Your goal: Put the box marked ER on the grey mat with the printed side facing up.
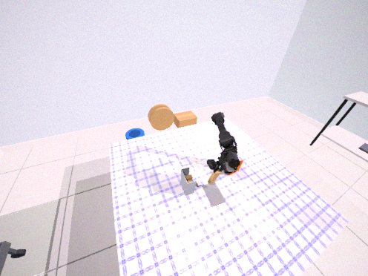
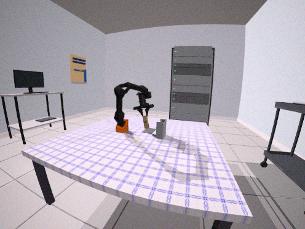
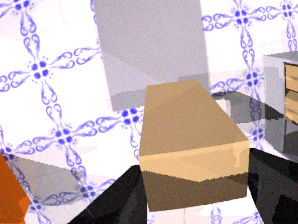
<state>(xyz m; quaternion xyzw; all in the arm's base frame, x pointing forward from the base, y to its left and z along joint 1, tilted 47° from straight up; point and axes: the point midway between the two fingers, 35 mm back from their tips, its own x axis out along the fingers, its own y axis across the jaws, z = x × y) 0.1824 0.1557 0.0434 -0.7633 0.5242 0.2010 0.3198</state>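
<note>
A tan box [image 1: 213, 177] [image 2: 146, 122] [image 3: 192, 120] is held in my gripper [image 2: 145, 115] [image 3: 194, 167], which is shut on it. The box hangs slightly tilted, its lower end near the back edge of the grey mat [image 1: 214, 196] [image 2: 149, 131] [image 3: 150, 50]. Whether it touches the mat is unclear. Faint dark marks show on its side in the exterior view, but no code can be read. The grey bin [image 1: 185, 185] [image 2: 160, 130] [image 3: 273, 100] stands beside the mat. Tan boxes [image 1: 189, 179] [image 3: 291, 79] are inside it; their codes are not visible.
The arm's orange base stands on the other side of the held box from the bin. A blue round object [image 1: 134, 133] and tan shapes [image 1: 161, 117] [image 1: 185, 119] are beyond the table's far edge.
</note>
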